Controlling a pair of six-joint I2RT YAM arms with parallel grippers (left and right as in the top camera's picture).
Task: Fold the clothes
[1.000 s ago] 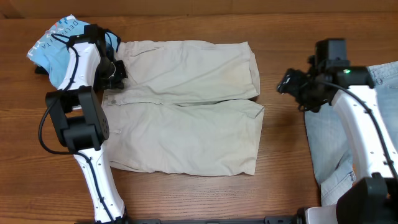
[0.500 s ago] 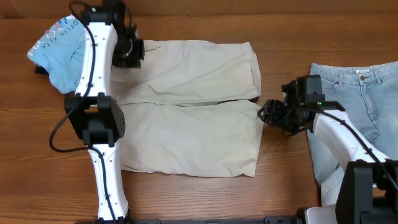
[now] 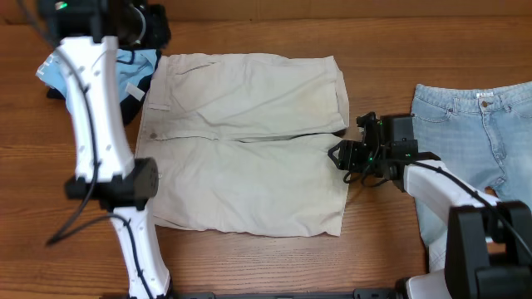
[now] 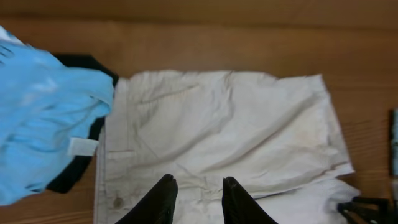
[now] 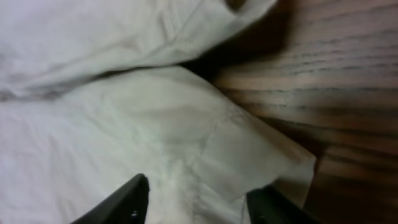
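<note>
Overhead: one beige shorts; one jeans; one blue shirt; one dark garment.

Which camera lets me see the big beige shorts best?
The overhead view: the large beige cotton shorts lie flat there, almost wholly in sight. The left wrist view shows mostly the waistband and one leg; the right wrist view shows only a hem corner close up.
</note>
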